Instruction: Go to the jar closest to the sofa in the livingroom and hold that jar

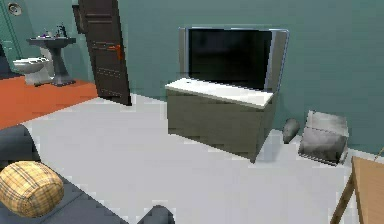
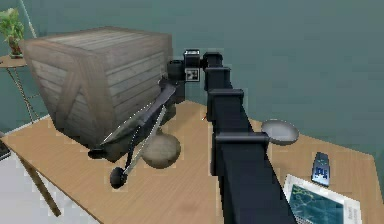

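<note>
Teal walls back the wooden table (image 2: 180,195) in the arm side view, where a big crate (image 2: 100,80) takes up the left part and the arm (image 2: 235,130) lies out across the top. At its far end the gripper (image 2: 108,166) angles down toward the table's near-left part. Its thin fingers (image 2: 130,125) run just beside a squat tan pot (image 2: 160,150) that sits on the wood in front of the crate (by shape and place, most likely the jar in question). With the pot resting on the table right at the fingers, I cannot tell whether the gripper has it or holds anything at all.

The step in hand looks like securing the grasp. To do it well, the fingers should take the pot's round belly at its widest rather than its sloping top. Any lift should go straight up, clear of the crate. A bowl (image 2: 280,131) and a remote (image 2: 320,167) lie well apart toward the view's right, so they pose little risk.
</note>
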Controlling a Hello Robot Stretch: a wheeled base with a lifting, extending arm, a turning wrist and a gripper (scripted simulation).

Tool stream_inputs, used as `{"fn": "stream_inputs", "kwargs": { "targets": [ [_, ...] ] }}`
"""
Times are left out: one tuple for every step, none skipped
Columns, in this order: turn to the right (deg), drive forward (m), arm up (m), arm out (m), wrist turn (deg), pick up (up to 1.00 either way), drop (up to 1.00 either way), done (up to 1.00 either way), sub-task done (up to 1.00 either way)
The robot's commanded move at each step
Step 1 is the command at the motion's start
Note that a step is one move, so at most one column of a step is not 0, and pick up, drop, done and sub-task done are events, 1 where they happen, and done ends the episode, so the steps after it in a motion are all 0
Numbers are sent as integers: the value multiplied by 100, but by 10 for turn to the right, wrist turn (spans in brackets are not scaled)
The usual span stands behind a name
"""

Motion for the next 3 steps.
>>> {"fn": "stream_inputs", "kwargs": {
  "targets": [
    [0, 0, 0, 0, 450, 0, 0, 0, 0],
    [0, 0, 0, 0, 450, 0, 0, 0, 0],
    [0, 0, 0, 0, 60, 0, 0, 0, 0]
  ]
}}
